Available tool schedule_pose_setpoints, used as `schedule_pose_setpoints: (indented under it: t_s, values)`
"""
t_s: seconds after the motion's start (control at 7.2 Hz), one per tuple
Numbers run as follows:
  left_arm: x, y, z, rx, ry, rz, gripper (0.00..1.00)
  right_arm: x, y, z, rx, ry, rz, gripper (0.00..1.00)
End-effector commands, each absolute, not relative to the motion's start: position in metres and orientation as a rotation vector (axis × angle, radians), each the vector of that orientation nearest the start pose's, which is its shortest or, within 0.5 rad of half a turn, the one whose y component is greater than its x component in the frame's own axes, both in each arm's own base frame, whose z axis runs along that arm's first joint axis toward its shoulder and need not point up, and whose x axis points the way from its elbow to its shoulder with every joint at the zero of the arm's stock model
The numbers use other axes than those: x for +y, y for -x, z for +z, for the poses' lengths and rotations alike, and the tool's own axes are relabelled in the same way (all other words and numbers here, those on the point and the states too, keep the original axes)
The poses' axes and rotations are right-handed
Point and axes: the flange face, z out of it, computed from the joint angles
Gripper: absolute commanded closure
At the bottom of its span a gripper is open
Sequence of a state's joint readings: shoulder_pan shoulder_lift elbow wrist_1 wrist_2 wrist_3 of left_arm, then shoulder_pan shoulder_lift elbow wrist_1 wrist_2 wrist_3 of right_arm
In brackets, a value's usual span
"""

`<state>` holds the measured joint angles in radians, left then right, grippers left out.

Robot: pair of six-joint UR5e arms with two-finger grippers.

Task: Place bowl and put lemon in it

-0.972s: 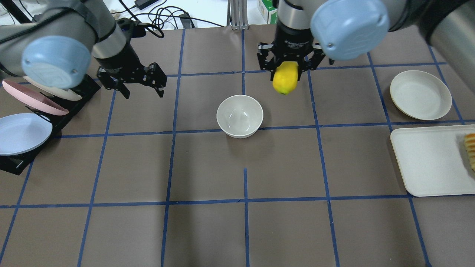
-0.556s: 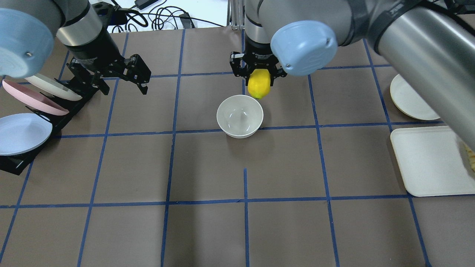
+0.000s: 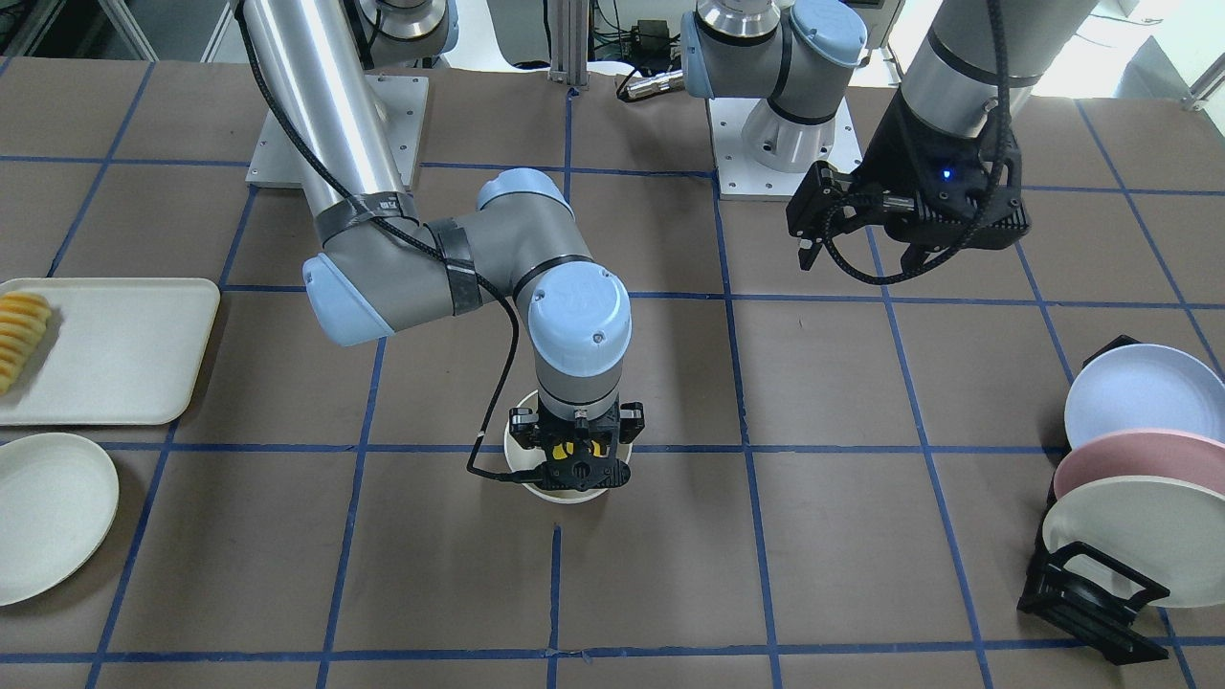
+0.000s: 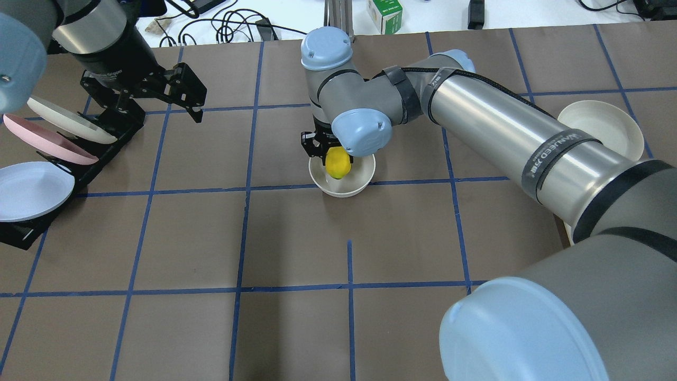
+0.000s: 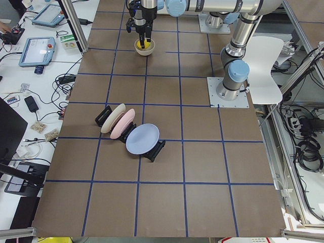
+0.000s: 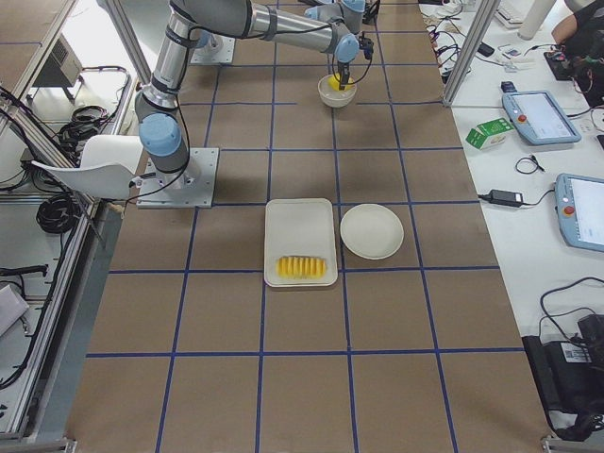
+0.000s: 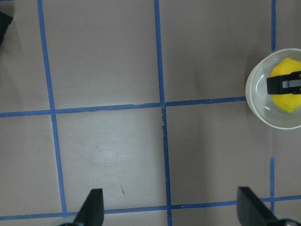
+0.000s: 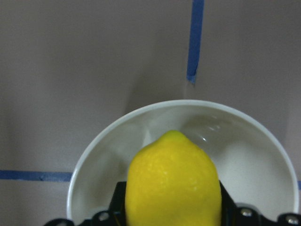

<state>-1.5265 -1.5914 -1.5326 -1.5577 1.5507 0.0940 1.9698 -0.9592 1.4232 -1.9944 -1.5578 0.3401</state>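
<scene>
The off-white bowl [image 4: 365,177] stands upright near the table's middle. My right gripper [image 4: 335,156] is shut on the yellow lemon [image 4: 337,164] and holds it inside the bowl's rim, tip down. The right wrist view shows the lemon [image 8: 173,183] just above the glossy inside of the bowl [image 8: 108,136]. The front view shows the right gripper [image 3: 574,461] over the bowl [image 3: 565,494]. My left gripper [image 4: 158,103] is open and empty, raised over the back left of the table. Its wrist view shows the bowl [image 7: 256,101] and the lemon [image 7: 286,68] at the right edge.
A black rack of pastel plates [image 4: 47,153] stands at the left edge, close to the left gripper. A shallow white plate [image 4: 613,121] and a white tray [image 3: 105,349] with a ridged golden-brown piece of bread lie on the right side, partly behind my right arm.
My right gripper has carried the lemon leftward and down, from behind and right of the bowl into it. My left gripper has drawn back to the left, toward the plate rack.
</scene>
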Motion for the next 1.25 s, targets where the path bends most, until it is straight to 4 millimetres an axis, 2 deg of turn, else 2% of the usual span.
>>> schedule_pose_setpoints:
  t_s: [0.0,0.14,0.28,0.42,0.56,0.69,0.83,0.97,1.11]
  values:
    - [-0.506,0.113,0.501,3.159,-0.073,-0.060,0.00,-0.577,-0.392,0.208,3.141,0.132,0.076,0.76]
    - [-0.506,0.113,0.501,3.159,-0.073,-0.060,0.00,-0.573,-0.390,0.199,3.136,0.144,0.048,0.68]
    - [-0.506,0.113,0.501,3.159,-0.073,-0.060,0.00,-0.572,-0.389,0.195,3.139,0.154,0.028,0.24]
    - [-0.506,0.112,0.501,3.156,-0.073,-0.062,0.00,-0.572,-0.387,0.200,3.136,0.154,0.014,0.00]
    - [-0.506,0.111,0.502,3.156,-0.076,-0.065,0.00,-0.570,-0.385,0.220,3.132,0.151,-0.012,0.00]
    - [-0.506,0.111,0.502,3.157,-0.076,-0.065,0.00,-0.561,-0.382,0.264,3.122,0.151,-0.054,0.00]
    - [-0.506,0.111,0.501,3.157,-0.078,-0.063,0.00,-0.545,-0.375,0.318,3.117,0.151,-0.057,0.00]
    - [-0.506,0.111,0.501,3.157,-0.076,-0.063,0.00,-0.522,-0.365,0.380,3.097,0.143,-0.122,0.00]
    - [-0.506,0.112,0.501,3.159,-0.076,-0.063,0.00,-0.498,-0.347,0.428,3.093,0.122,-0.130,0.00]
